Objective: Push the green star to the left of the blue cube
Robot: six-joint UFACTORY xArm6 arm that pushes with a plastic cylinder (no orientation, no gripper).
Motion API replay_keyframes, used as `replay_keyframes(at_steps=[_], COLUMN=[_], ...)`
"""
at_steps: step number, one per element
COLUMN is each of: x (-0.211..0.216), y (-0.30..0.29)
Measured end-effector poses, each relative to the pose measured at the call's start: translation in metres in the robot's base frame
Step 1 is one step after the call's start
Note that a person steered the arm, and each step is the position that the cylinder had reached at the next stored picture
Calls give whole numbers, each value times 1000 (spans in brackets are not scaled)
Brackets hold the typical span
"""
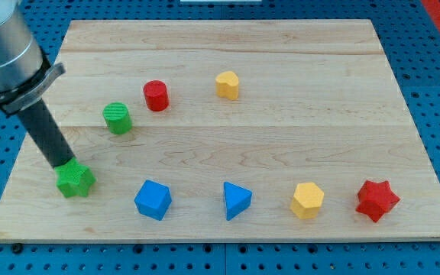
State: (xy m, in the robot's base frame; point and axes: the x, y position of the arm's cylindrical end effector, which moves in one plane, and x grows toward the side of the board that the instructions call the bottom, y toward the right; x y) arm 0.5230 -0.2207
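The green star (76, 181) lies near the board's lower left edge. The blue cube (153, 200) sits to its right, a little lower, with a gap between them. My tip (60, 164) is at the star's upper left side, touching it. The rod slants up to the view's upper left.
A green cylinder (117, 118), red cylinder (156, 95) and yellow block (227, 84) sit in the upper middle. A blue triangular block (236, 201), yellow hexagonal block (307, 200) and red star (376, 200) line the bottom. The wooden board's left edge (10, 187) is close to the green star.
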Motion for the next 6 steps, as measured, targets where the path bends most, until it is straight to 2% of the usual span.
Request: replay_keyframes(at_steps=[3, 5, 6], x=[27, 29, 16], y=[9, 36, 25])
